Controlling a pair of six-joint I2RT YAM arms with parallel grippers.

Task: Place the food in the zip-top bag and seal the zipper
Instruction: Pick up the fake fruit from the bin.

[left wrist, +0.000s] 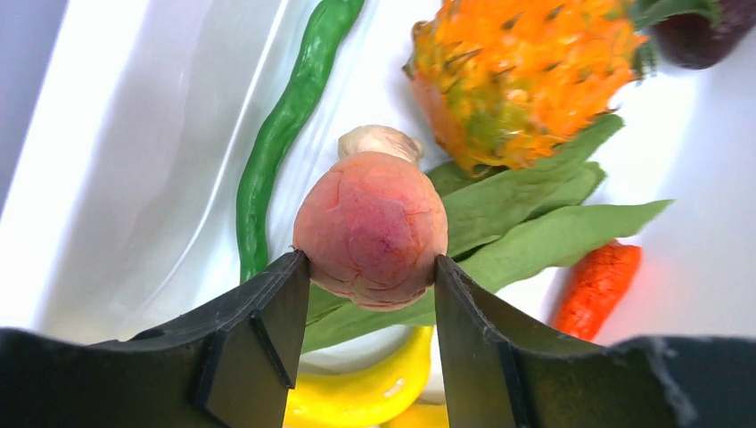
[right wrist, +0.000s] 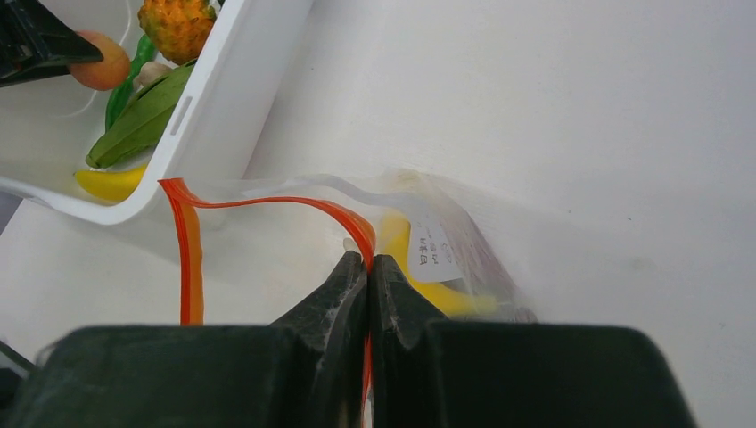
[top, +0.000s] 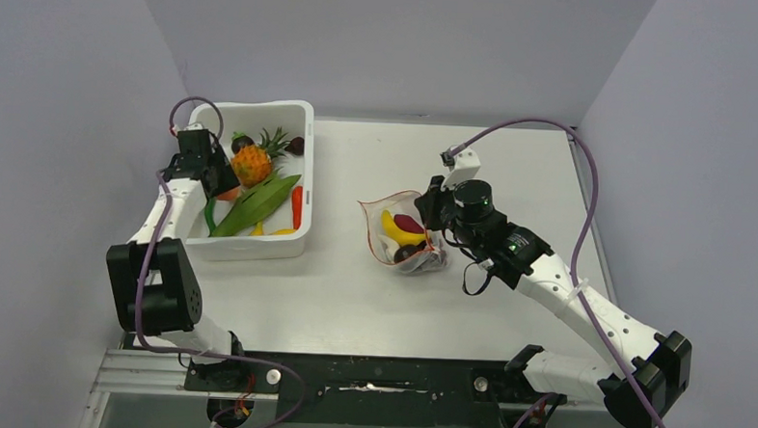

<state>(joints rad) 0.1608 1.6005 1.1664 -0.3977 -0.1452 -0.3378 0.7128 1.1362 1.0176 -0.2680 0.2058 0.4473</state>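
My left gripper (left wrist: pixel 370 267) is inside the white tub (top: pixel 258 247), shut on a red-orange round fruit (left wrist: pixel 373 227), which it holds above the other food. Below it lie a long green pod (left wrist: pixel 285 125), a pineapple (left wrist: pixel 521 80), a yellow banana (left wrist: pixel 374 383) and a red chili (left wrist: pixel 597 285). The clear zip-top bag (top: pixel 403 236) lies mid-table with its mouth open toward the tub. It holds a banana (right wrist: pixel 455 299) and dark purple fruit. My right gripper (right wrist: pixel 367 263) is shut on the bag's red-orange zipper (right wrist: pixel 267 201) and holds the mouth's upper edge up.
Broad green leaves (left wrist: pixel 535 223), a pale bulb (left wrist: pixel 379 140) and a dark fruit (left wrist: pixel 704 36) also lie in the tub. The tub's near wall (right wrist: pixel 223 134) stands just left of the bag mouth. Grey walls enclose the table on three sides.
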